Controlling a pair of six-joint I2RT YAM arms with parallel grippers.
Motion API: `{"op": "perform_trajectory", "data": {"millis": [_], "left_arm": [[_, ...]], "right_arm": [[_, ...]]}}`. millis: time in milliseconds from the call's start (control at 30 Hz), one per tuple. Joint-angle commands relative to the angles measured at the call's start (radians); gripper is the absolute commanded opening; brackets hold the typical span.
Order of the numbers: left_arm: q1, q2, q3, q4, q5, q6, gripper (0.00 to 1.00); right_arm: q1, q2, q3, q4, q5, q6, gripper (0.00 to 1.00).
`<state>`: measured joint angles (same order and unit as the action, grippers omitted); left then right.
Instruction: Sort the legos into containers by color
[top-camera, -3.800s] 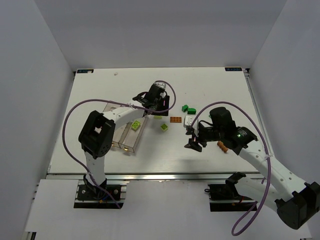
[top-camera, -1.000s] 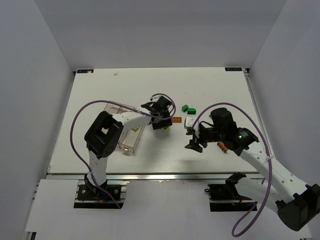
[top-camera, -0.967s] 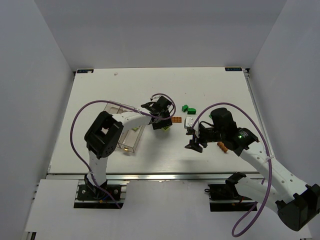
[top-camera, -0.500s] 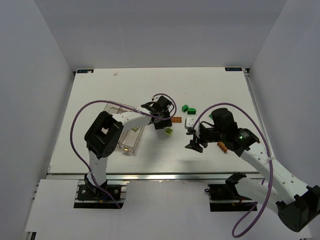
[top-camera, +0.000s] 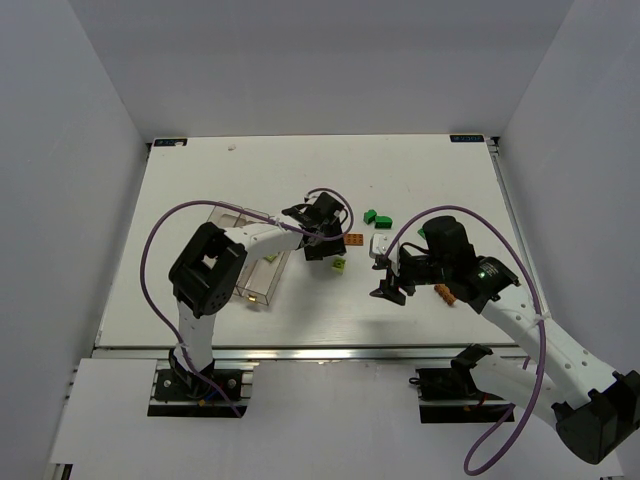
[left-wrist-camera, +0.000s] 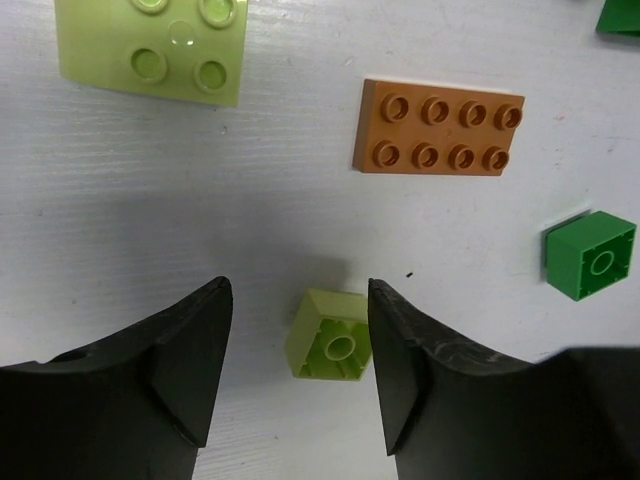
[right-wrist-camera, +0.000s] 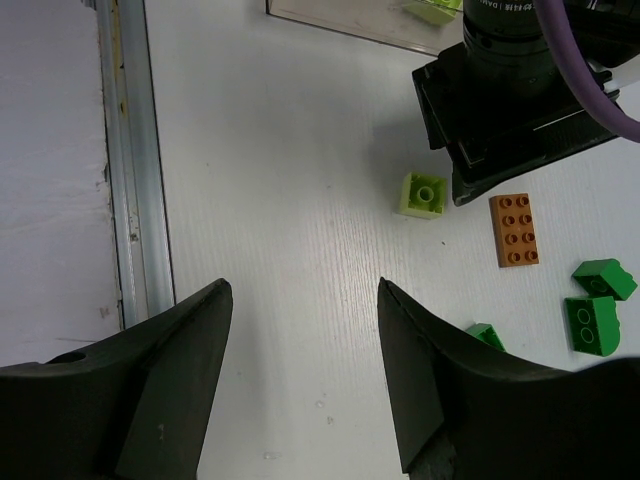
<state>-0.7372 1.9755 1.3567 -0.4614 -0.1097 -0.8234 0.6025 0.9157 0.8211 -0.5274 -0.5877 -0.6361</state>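
lime 4-stud lego (left-wrist-camera: 331, 348), orange 8-stud lego (left-wrist-camera: 440, 127)

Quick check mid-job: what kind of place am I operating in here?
Probably a lab robot test cell, not a home or factory floor: plain white walls box in a white table, with toy bricks such as an orange-brown lego and clear plastic bins on it.
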Motion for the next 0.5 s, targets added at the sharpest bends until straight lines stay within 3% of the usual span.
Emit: {"op": "perform_trajectory", "data": {"millis": [0, 467], "left_arm": [[-0.005, -0.017, 0.015, -0.039, 0.01, 0.021, 0.67], [-0.028, 0.043, 0.093, -0.079, 0.018, 0.155, 0.71]], "right_arm": [[-0.001, -0.015, 0.004, 0.004, -0.024, -0.008, 0.66], [-0.001, -0.017, 0.003, 0.003, -0.023, -0.008, 0.66]]}}
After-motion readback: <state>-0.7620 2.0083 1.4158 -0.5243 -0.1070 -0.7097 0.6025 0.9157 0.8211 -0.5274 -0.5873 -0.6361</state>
